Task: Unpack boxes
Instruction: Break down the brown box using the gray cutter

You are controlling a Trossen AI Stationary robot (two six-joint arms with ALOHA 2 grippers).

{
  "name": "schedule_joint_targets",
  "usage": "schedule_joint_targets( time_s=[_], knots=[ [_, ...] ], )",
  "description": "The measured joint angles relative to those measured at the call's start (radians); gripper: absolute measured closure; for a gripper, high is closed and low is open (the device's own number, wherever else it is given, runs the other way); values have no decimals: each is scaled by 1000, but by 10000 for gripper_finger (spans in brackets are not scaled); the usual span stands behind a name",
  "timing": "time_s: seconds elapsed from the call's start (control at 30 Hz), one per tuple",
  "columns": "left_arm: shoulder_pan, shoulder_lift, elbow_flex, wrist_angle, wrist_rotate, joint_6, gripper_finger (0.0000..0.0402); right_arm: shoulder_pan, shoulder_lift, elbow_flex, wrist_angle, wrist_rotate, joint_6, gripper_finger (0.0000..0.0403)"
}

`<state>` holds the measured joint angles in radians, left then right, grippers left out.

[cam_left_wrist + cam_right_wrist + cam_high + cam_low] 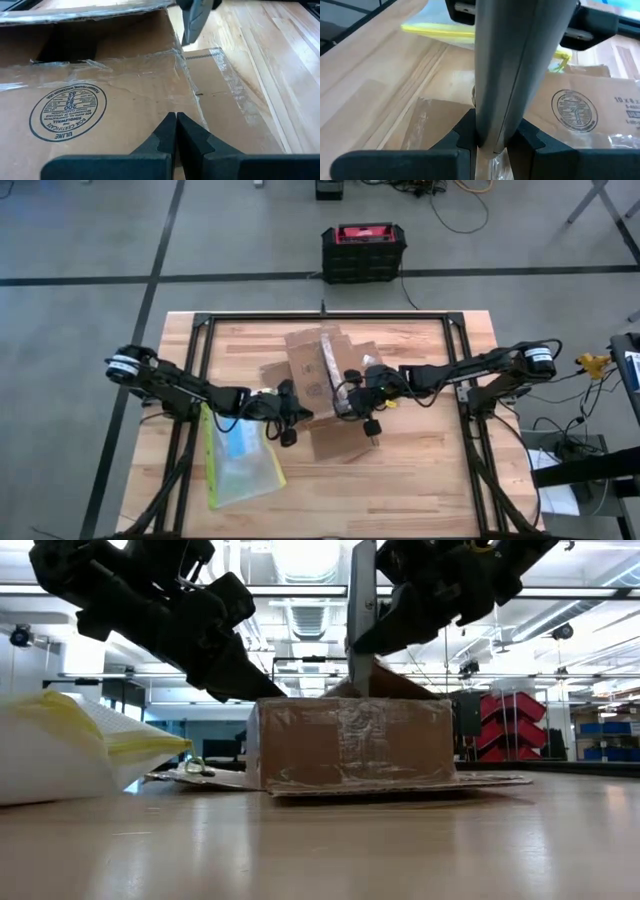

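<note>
Carton (pixel 322 385) at mid-worktop (pixel 420 480), flaps folded out, with both claws at it. The right claw (pixel 492 137) is clamped on a flat grey slab (pixel 512 60), which stands upright above the carton's open top in the low view; what the slab is cannot be told. The left claw (pixel 176 131) has its fingers together and holds nothing; it hovers low over a printed flap, the round stamp (pixel 67 111) just beside its tips. A clear pouch (pixel 238 455) with yellow-green edge lies in front of and beside the left claw, on the worktop.

Handling, as a judgement: the carton looks light and fairly stiff at its walls, while the loose flaps bend easily and give poor purchase. The shiny tape (pixel 100 67) is slick and partly torn, so a grip on it may slip. A wall edge or a flap near its fold seems the better hold, with one claw pinning the carton while the other lifts. The slab appears rigid, thin and smooth; held at one end only, it may pivot in the claw.

Hidden: the carton's interior is only partly visible, so remaining contents are unknown. The slab's upper end is cut off in the right wrist view, and the arms mask parts of the flaps from above.
</note>
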<state>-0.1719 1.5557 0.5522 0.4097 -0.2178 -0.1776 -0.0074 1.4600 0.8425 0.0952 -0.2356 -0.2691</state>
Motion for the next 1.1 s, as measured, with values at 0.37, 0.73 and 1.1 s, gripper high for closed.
schedule_joint_targets(
  time_s=[0.37,0.73,1.1],
  knots=[
    [-1,0,-1,18,11,8,401,0,62,0,161,-80,11,349],
    [-3,1,-1,19,11,11,401,-26,95,1,232,-95,22,349],
    [-3,1,-1,19,11,4,401,-39,106,1,217,-140,42,349]
  ],
)
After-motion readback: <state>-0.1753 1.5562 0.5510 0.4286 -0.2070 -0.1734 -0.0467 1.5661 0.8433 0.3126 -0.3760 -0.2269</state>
